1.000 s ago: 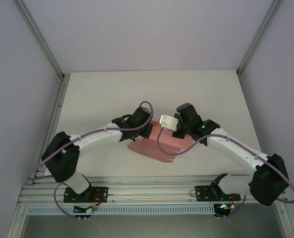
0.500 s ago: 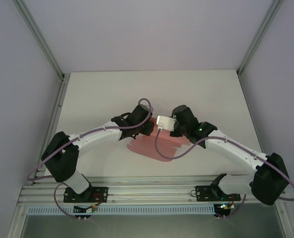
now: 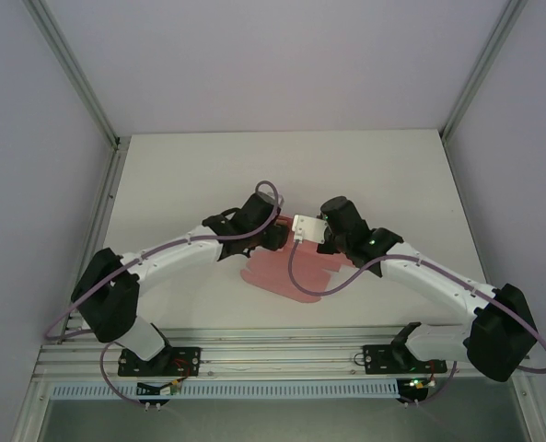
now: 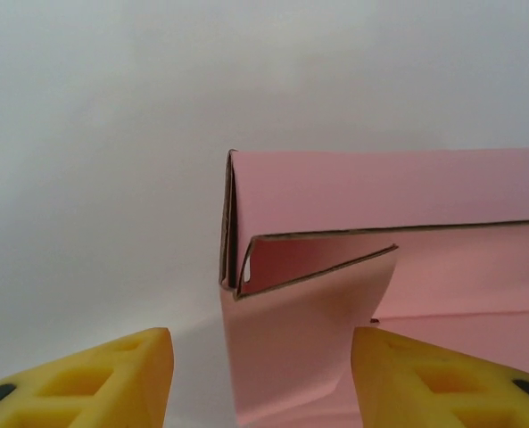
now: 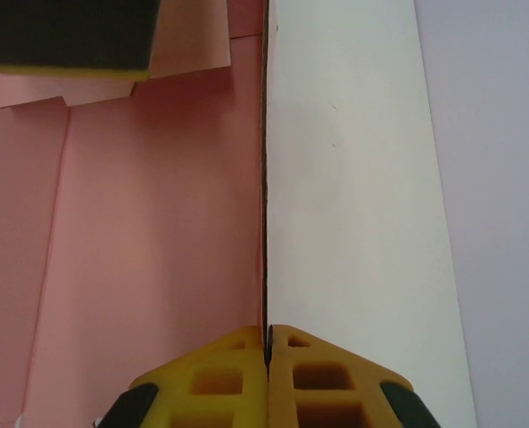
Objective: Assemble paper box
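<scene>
Arms bend inward over the desk (image 3: pixel 162 184); left gripper (image 4: pixel 262 379) gapes before the paper box (image 4: pixel 380 192), right gripper (image 5: pixel 268 343) clamped on its panel edge

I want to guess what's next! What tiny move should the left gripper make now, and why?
Probably ease the left gripper forward and close on the folded corner of the paper box: its jaws stand open with that corner just ahead, while the right gripper pinches a panel edge.

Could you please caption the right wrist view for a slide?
Right jaws shut on a thin panel edge of the pink paper box.
</scene>
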